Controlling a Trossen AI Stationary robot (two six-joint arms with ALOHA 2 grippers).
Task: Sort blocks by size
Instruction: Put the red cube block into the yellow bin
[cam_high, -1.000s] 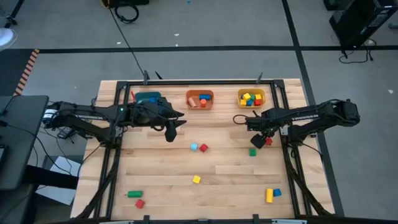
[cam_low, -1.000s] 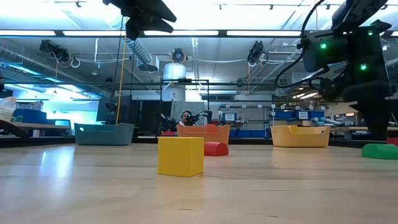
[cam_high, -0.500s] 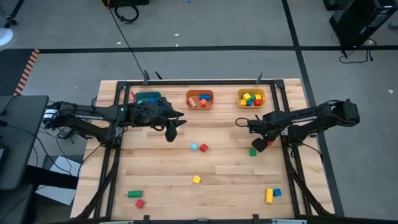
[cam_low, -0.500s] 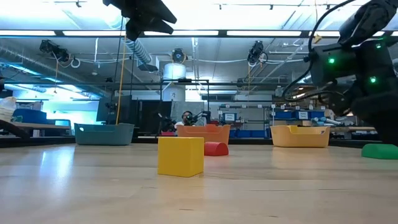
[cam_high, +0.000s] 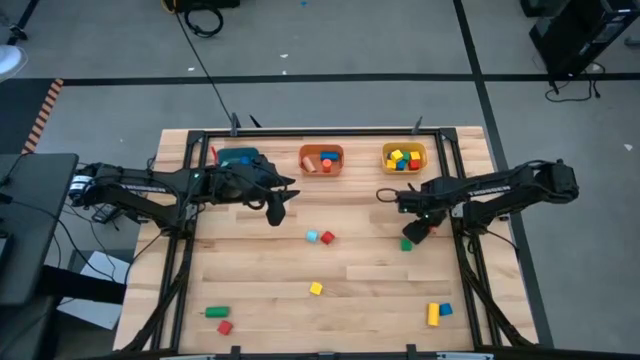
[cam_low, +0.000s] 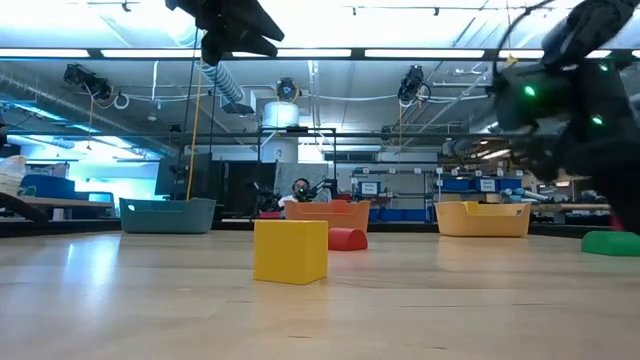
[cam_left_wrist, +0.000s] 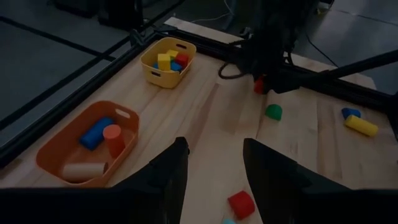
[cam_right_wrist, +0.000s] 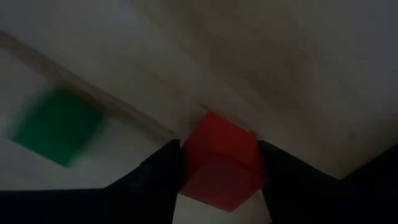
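The step in hand looks like a pickup on the right side of the surface: the right pincer has a red block between its two fingers, which flank it closely and seem to be clamping it, with a green block lying just beside it on the wood. The left pincer hangs near the teal bin, its fingers parted and holding nothing. Other blocks are scattered over the surface: a light blue one touching a red one at the middle, a yellow cube and small groups toward the near edge. The next move likely calls for a firm grip, a lift, and a carry to the orange bin or the yellow bin, whichever matches its size.
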